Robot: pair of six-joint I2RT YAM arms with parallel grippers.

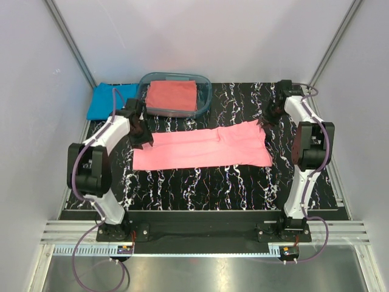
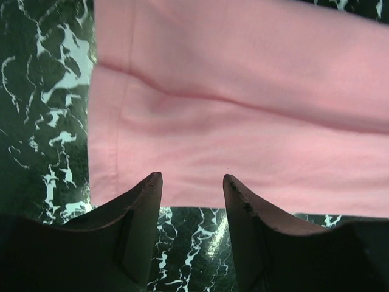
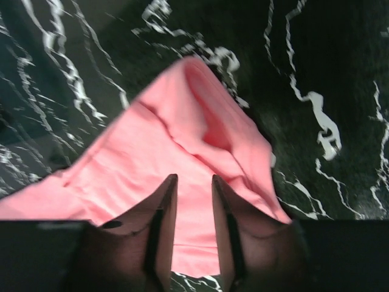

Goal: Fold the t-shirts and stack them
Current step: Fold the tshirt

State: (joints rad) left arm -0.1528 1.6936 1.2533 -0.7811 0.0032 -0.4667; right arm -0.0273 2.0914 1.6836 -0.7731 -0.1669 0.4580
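Observation:
A light pink t-shirt [image 1: 200, 149] lies as a long folded strip across the middle of the black marbled table [image 1: 200, 185]. My left gripper [image 1: 144, 139] is at its far left corner. In the left wrist view the left gripper [image 2: 191, 179] is open, its tips just reaching the pink t-shirt's [image 2: 243, 91] near edge, with bare table between the fingers. My right gripper [image 1: 265, 125] is over the shirt's far right corner. There the right gripper [image 3: 194, 177] shows a narrow gap above the rumpled pink t-shirt [image 3: 182, 134], with nothing visibly pinched. A coral-red t-shirt [image 1: 173, 94] lies folded in the tub. A bright blue t-shirt [image 1: 108, 100] lies at the back left.
A clear bluish plastic tub [image 1: 206, 91] stands at the back centre, just behind the pink strip. White walls with metal rails close in the table on the left, right and back. Dark table surface shows in front of the pink shirt.

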